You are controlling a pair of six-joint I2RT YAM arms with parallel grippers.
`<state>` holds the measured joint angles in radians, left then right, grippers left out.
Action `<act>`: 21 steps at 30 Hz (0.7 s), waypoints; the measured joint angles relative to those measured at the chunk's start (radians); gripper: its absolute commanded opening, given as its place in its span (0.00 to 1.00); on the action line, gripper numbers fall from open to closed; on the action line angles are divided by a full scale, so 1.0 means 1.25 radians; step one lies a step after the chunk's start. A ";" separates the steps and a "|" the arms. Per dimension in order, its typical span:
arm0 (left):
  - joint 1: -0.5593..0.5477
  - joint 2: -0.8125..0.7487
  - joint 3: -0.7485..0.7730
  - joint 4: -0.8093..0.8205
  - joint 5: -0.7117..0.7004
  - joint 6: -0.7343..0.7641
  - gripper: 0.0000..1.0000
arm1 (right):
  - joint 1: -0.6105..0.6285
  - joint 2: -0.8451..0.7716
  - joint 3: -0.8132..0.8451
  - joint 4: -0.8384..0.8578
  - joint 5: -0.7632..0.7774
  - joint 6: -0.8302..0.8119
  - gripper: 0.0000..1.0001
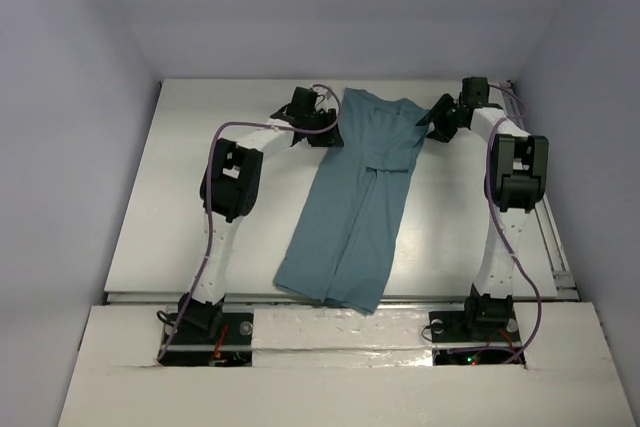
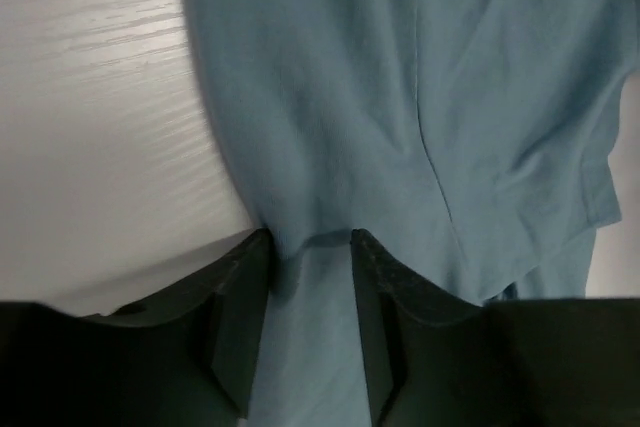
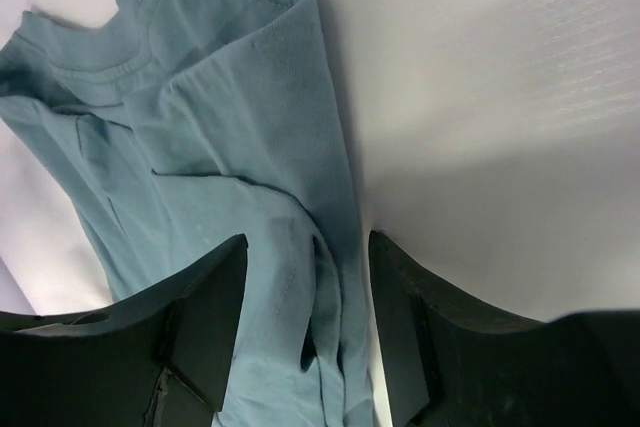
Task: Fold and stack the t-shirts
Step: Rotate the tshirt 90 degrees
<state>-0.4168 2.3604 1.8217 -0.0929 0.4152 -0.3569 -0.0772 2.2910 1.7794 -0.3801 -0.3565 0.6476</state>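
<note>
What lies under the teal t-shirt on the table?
Only the white table shows around the t-shirt. Its side parts are folded onto its own middle. Anything beneath the cloth is covered and cannot be seen.

A teal t-shirt (image 2: 400, 97) fills the frame from 12 to 4 o'clock, with soft creases running through it. Bare white table (image 2: 100, 97) shows at 9 o'clock. At 6 o'clock, the two dark fingers (image 2: 240, 297) of the left gripper (image 2: 310, 247) stand apart, with a fold of cloth between them.

White arms (image 1: 218, 252), black joints (image 1: 228, 179), purple cables (image 1: 235, 125), dark fingers (image 2: 240, 317)
</note>
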 measured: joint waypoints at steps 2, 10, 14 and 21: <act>-0.004 0.013 0.015 -0.003 -0.001 -0.003 0.06 | 0.000 0.000 -0.001 0.002 -0.005 -0.001 0.53; 0.013 0.027 0.026 0.007 -0.024 -0.024 0.00 | 0.000 0.047 0.049 -0.014 -0.031 0.002 0.24; 0.034 0.000 -0.027 0.046 -0.040 -0.045 0.00 | 0.001 0.123 0.162 -0.032 -0.074 0.013 0.24; 0.083 -0.099 -0.155 0.080 -0.085 -0.067 0.68 | 0.027 0.301 0.452 -0.042 -0.134 0.092 0.42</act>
<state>-0.3126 2.2368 1.6283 0.0071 0.3096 -0.4408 -0.0441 2.6671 2.3447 -0.4324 -0.5240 0.7631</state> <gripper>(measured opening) 0.582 0.349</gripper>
